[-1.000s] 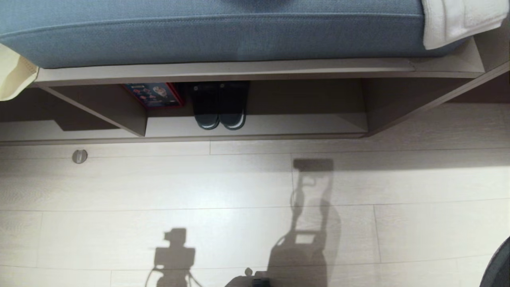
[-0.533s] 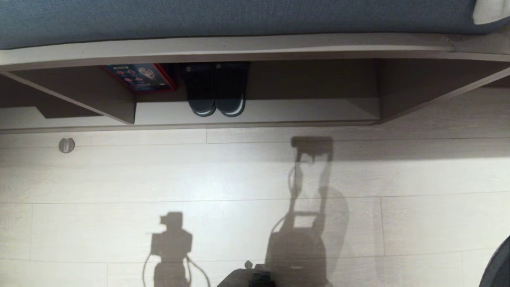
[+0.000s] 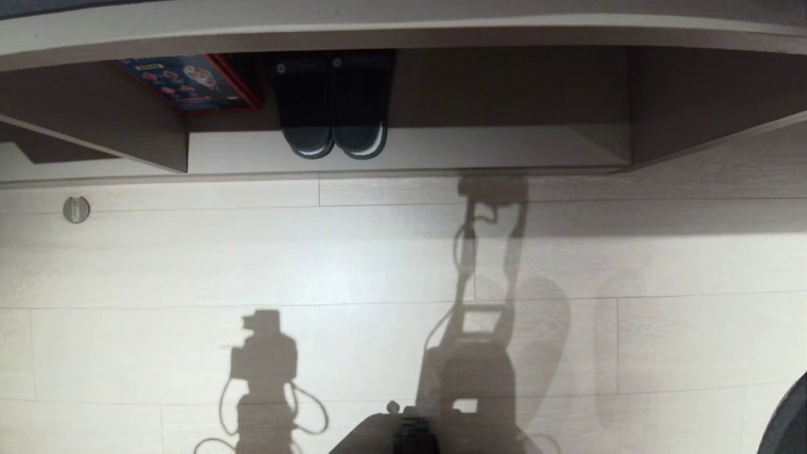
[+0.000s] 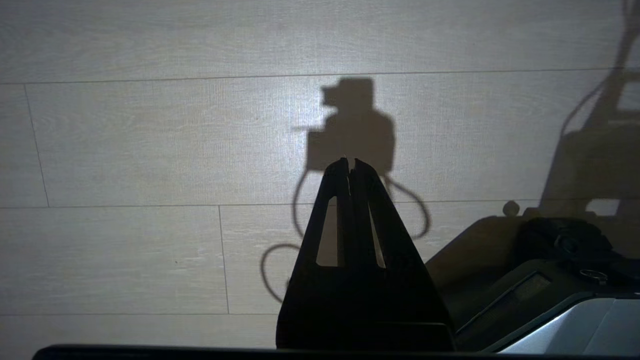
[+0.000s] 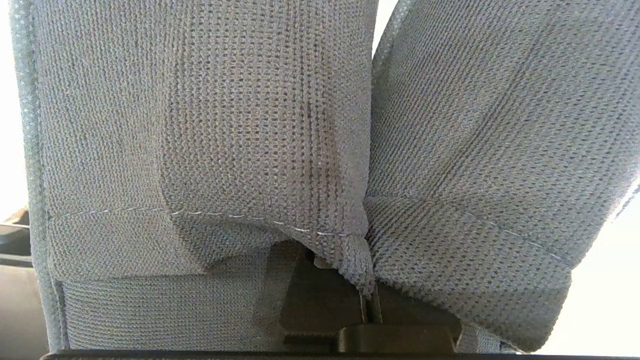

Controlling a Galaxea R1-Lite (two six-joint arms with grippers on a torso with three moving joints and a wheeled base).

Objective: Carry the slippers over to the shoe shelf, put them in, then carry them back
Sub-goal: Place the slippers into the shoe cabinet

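While the right hand (image 5: 370,305) clamps both slippers (image 5: 250,125), pressed together, the shoe shelf (image 3: 403,148) lies ahead across the floor; nothing is stowed yet. Left hand (image 4: 351,165) hangs closed, empty.

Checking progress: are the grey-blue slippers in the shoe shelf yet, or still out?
Out. The slippers hang pinched in the right gripper; the shoe shelf holds only black slippers and a box.
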